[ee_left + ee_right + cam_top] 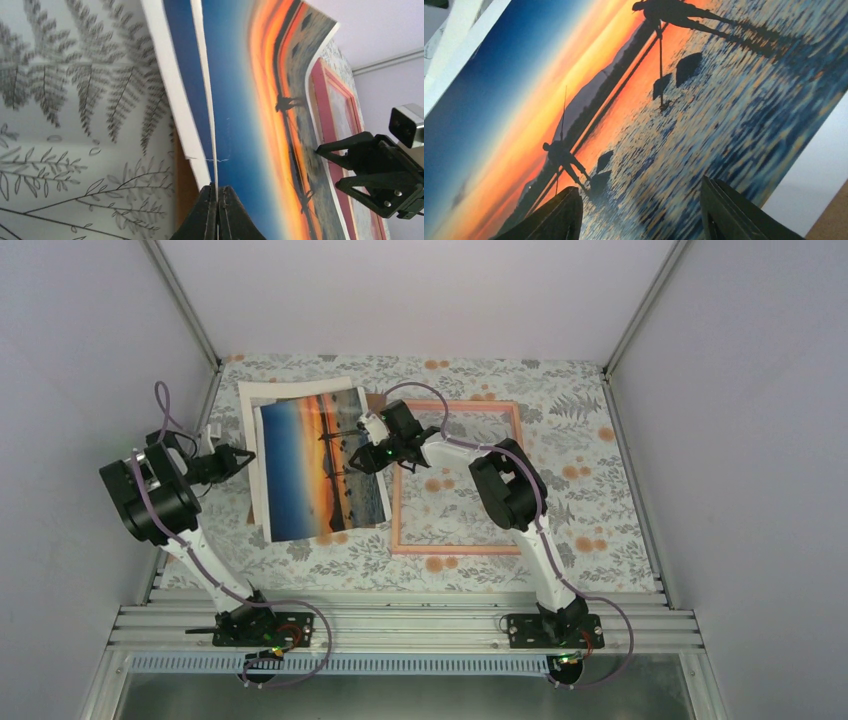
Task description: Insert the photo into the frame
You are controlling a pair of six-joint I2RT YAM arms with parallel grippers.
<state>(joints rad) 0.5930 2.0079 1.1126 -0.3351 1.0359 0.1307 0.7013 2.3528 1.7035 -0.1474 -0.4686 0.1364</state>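
Pinching photo [318,468] at left edge, L gripper [238,459] clenched tight, arm stretched rightward, R gripper [362,456] wide apart over photo's right side, elbow bent above frame [450,550].

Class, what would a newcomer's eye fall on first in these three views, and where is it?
The vivid orange-and-blue sunset photo, left of centre over the floral table, its left edge pinched by the left gripper. The right gripper hangs open over its right side, and the pink frame lies flat just beyond.
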